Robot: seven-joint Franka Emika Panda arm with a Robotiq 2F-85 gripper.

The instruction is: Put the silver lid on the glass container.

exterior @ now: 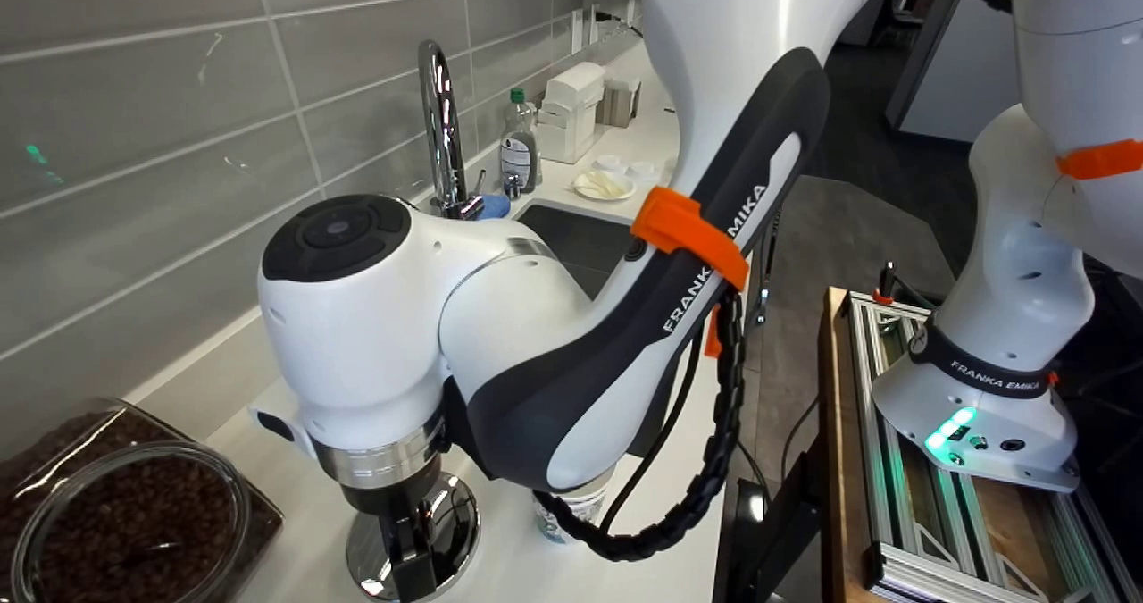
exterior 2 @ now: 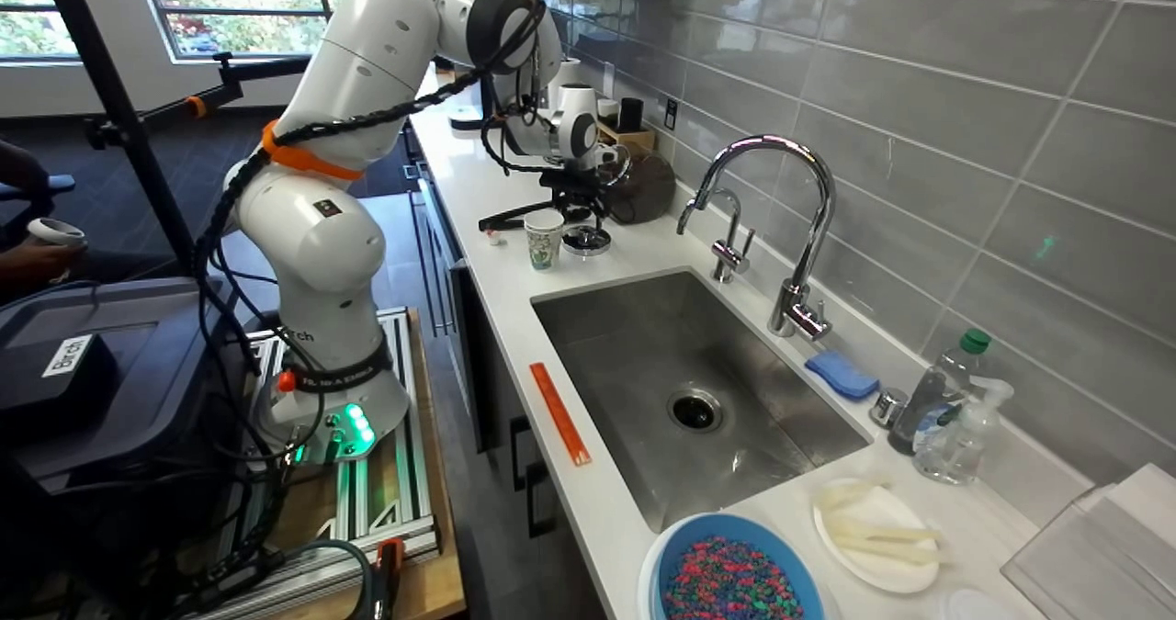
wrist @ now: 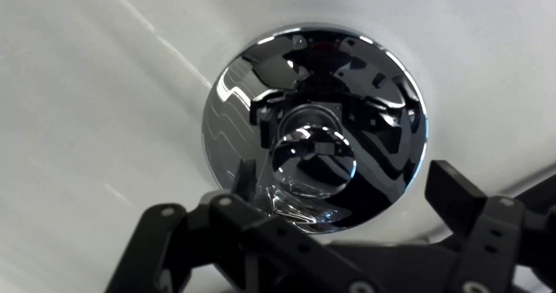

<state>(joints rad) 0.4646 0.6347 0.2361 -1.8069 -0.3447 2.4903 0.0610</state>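
Observation:
The silver lid lies flat on the white counter, its shiny round knob facing up. Directly above it, my gripper is open, with one finger on each side of the knob and a gap to both. In an exterior view the lid is partly covered by the dark gripper fingers. Beside it, near the wall, stands the glass container, a clear jar with a round, uncovered mouth and dark brown beans inside. The arm partly hides this container in an exterior view.
A patterned paper cup stands close to the lid. The sink and tall faucet lie farther along the counter, with a blue bowl beyond. A tiled wall runs behind the container.

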